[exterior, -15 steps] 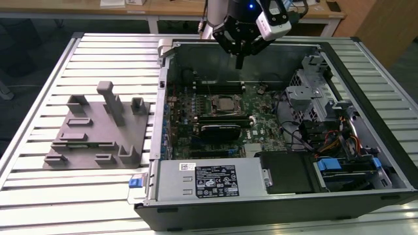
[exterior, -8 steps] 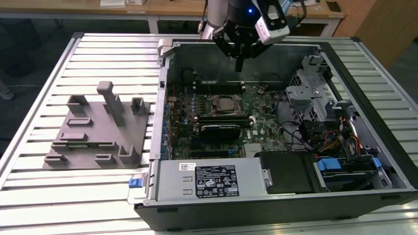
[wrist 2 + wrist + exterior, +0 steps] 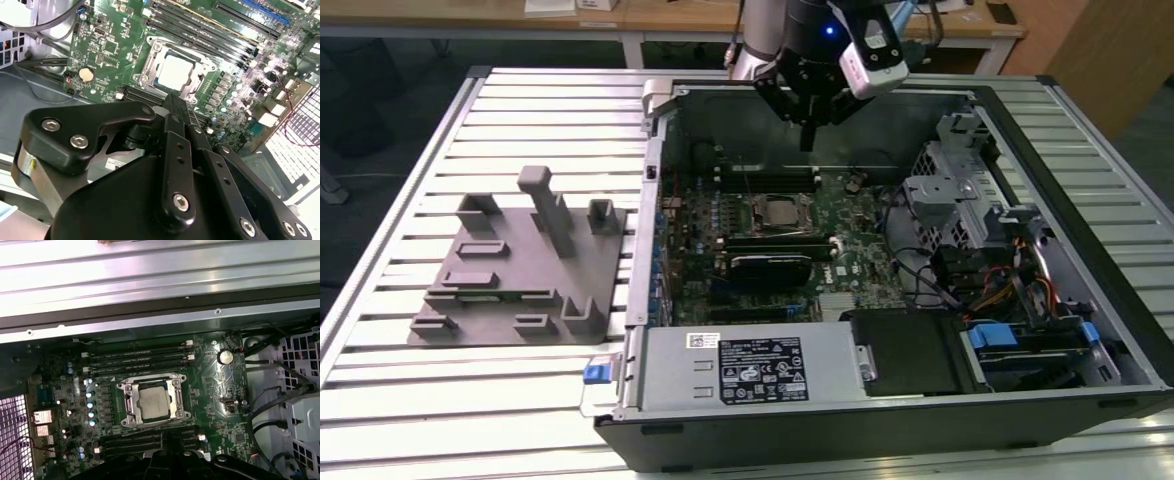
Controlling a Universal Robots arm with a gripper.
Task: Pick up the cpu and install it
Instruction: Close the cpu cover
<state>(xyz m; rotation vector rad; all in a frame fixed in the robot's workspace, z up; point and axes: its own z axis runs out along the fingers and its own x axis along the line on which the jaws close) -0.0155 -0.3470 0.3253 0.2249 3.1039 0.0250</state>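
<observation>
The black end effector (image 3: 809, 140) is hanging above the open dark computer case (image 3: 1067, 400) lying on the ribbed metal desk (image 3: 520, 100), its fingers pressed together and holding nothing. The small square cpu with a silvery-white metal top (image 3: 152, 404) is sitting inside the metal-framed socket (image 3: 126, 405) on the green motherboard (image 3: 225, 430), showing in both wrist views (image 3: 174, 72). A grey moulded fixture (image 3: 520, 265) is resting on the desk beside the case, toward the exterior view's left.
</observation>
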